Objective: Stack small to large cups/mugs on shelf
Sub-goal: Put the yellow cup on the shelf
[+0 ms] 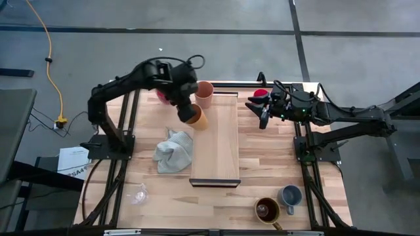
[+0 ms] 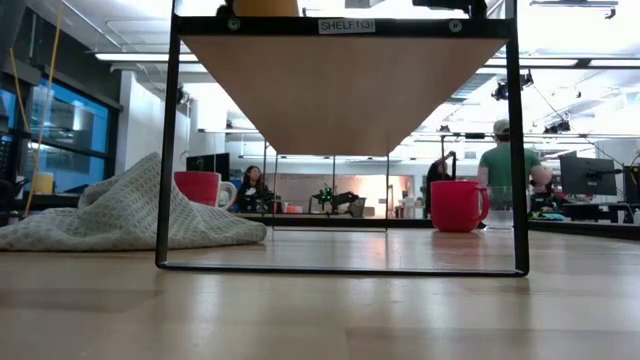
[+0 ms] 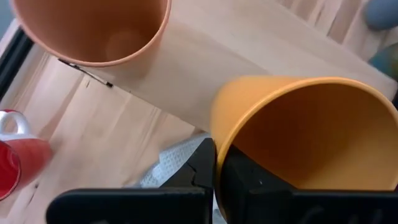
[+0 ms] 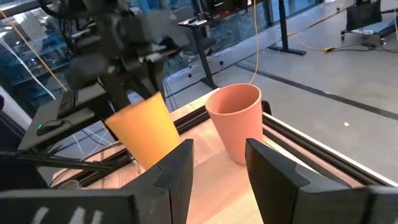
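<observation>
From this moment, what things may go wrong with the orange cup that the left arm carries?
1. The left gripper pinches only the rim of the orange cup, which hangs tilted, so it may slip out.
2. The peach cup stands close by at the end of the shelf; a low approach might knock it off.

The left hand (image 1: 190, 113) is clamped on the rim of a tilted cup (image 1: 195, 118), over the left edge of the shelf (image 1: 220, 144) near its far end. Just beyond that hand, a second cup (image 1: 205, 94) stands upright on the shelf's far left corner. Nearer than the hand and a little to its left, a cloth (image 1: 174, 151) lies on the surface (image 1: 262, 170) beside the shelf. The right hand (image 1: 264, 113) hovers off the shelf's right side, fingers apart, with a mug (image 1: 261, 96) just beyond it. Well nearer than that hand, two mugs (image 1: 279, 203) sit side by side at the surface's near right corner.
</observation>
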